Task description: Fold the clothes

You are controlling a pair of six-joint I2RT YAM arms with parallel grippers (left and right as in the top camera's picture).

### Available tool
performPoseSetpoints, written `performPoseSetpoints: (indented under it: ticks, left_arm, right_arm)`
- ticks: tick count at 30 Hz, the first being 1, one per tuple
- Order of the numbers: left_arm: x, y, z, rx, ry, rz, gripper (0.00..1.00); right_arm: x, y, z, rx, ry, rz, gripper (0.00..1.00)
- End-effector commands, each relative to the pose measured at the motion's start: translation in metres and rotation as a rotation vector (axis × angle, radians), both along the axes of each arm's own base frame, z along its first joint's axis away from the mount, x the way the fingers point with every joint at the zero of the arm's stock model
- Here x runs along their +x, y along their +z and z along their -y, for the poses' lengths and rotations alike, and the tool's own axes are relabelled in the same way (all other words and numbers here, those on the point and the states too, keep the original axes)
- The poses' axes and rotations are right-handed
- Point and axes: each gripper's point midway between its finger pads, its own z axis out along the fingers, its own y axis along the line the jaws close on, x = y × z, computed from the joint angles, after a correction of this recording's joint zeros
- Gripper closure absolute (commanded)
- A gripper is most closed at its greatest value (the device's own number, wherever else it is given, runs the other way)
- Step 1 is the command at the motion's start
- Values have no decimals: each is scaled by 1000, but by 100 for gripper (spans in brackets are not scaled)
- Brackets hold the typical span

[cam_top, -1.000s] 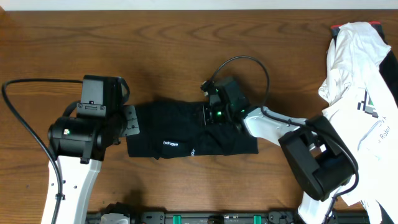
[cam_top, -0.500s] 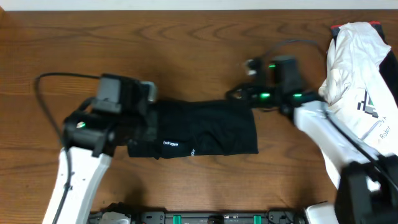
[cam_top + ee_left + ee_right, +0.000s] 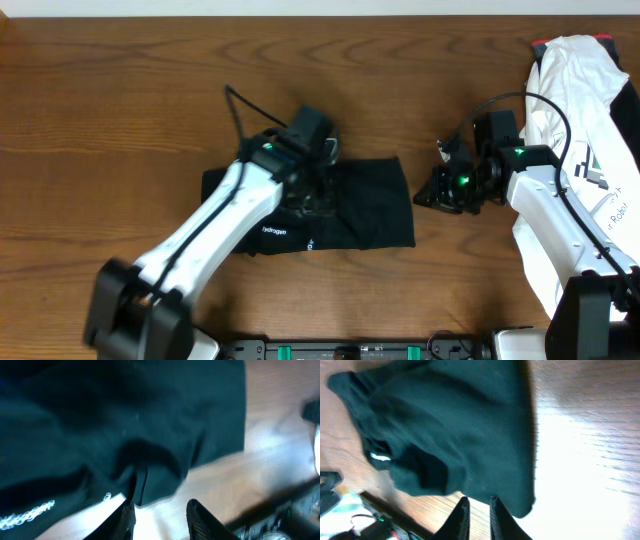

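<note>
The clothes, a black T-shirt with small white lettering, lie folded into a flat band at the table's middle. My left gripper reaches over the band's centre. In the left wrist view it stands open over bare wood, just past the shirt's edge, with nothing between its fingers. My right gripper hovers just off the shirt's right edge. The right wrist view shows its fingers a narrow gap apart with wood showing between them, empty, and the shirt ahead.
A crumpled white garment with a green-and-black logo lies along the right edge, beside my right arm. Something red peeks out at its top. A black rail runs along the front edge.
My left arm has swung from the shirt's left end to over its middle. My right gripper left the shirt, pulled back right, and now hovers beside the shirt's right edge.
</note>
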Motion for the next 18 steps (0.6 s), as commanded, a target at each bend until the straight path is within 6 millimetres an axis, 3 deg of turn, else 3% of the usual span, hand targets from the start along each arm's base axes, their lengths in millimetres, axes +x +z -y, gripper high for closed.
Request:
performPoseSetpoints:
  ticks: [1,8,12,18]
  left_arm:
    - [7,-20,6,14,92,-72,65]
    - [6,-55,19,33,93,-143,81]
    - [-26,-57,17,67,38,-250,93]
    - [-68,-54,-18,228,-53,-380,94]
  right_arm:
    - [-2,-5,5,-70,44,24,91]
    - [-1,-5,5,-75,45,30,90]
    - [-1,-5,6,-78,44,30,90]
    - [0,-8,11,-111,40,32,90]
